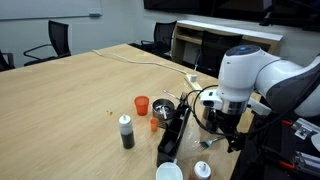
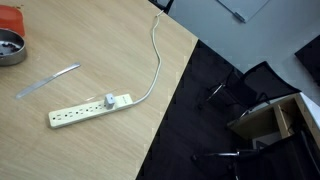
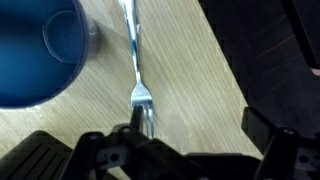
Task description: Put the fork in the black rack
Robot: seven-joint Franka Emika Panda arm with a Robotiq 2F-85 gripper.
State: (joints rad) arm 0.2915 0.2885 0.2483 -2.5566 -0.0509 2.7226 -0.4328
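The fork (image 3: 136,62) lies flat on the wooden table, handle pointing away and pale tines (image 3: 143,104) towards me. It also shows in an exterior view (image 2: 48,82), under the gripper. My gripper (image 3: 196,130) is open and empty above the table. Its one finger is just over the tines and the other is near the table edge. In an exterior view the gripper (image 1: 222,122) hangs low over the table, right of the black rack (image 1: 172,135). The fork is visible there.
A blue round vessel (image 3: 35,50) stands next to the fork's handle. A white power strip (image 2: 92,109) with its cable, a metal bowl (image 2: 8,46), a red cup (image 1: 142,105), a black bottle with white cap (image 1: 127,132) and a white cup (image 1: 168,171) share the table. The table edge (image 3: 235,80) is close.
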